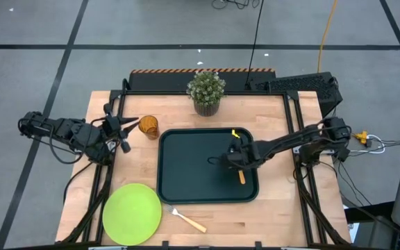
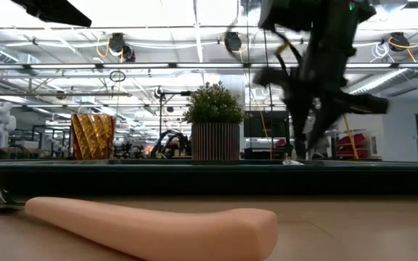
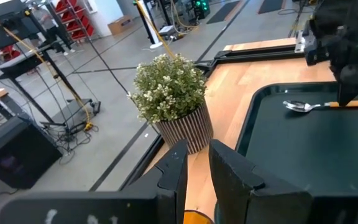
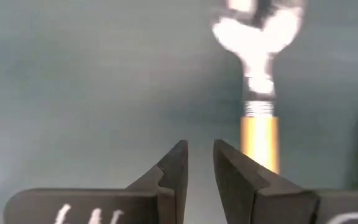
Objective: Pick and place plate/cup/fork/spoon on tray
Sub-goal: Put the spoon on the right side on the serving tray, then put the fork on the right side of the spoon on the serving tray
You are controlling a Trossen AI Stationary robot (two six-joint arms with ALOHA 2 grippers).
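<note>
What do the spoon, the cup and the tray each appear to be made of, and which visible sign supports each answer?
Spoon: bowl looks like polished metal, bright and reflective; handle probably orange plastic, matte.
Cup: likely translucent amber plastic, though glass is possible; light passes through its faceted wall.
Tray: apparently dark moulded plastic with a dull sheen, rounded corners and a raised rim.

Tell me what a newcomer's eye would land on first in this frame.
Probably the dark tray at the table's centre, with the right gripper low over it and the spoon lying on it close by. Next would be the lime-green plate at the near left corner, the fork beside it, and the left gripper close to the amber cup.
</note>
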